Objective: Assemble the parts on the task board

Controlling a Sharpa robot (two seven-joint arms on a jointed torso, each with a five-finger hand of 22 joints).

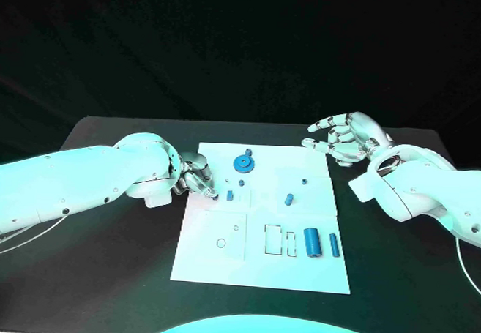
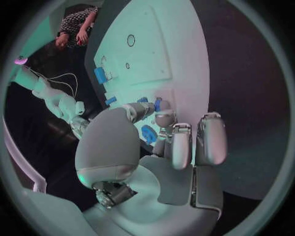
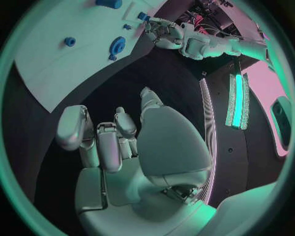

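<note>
Head view: both hands at the board's far end

Left hand [image 1: 195, 176] sits at the left edge of the task board [image 1: 260, 273], fingers bent down beside a small blue peg [image 1: 230, 196]; whether it pinches anything, I cannot tell. Right hand [image 1: 347, 139] hovers off the board's far right corner, fingers curled apart, holding nothing. A blue gear [image 1: 244, 163] stands near the far edge, two blue cylinders [image 1: 314, 241] lie nearer

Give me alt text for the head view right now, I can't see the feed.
A white rectangular task board lies mid-table with small blue parts on it: a round blue gear-like piece near its far edge and blue cylinders near the front. The left hand rests at the board's left edge; the right hand hovers, fingers spread, past its far right corner.
</note>
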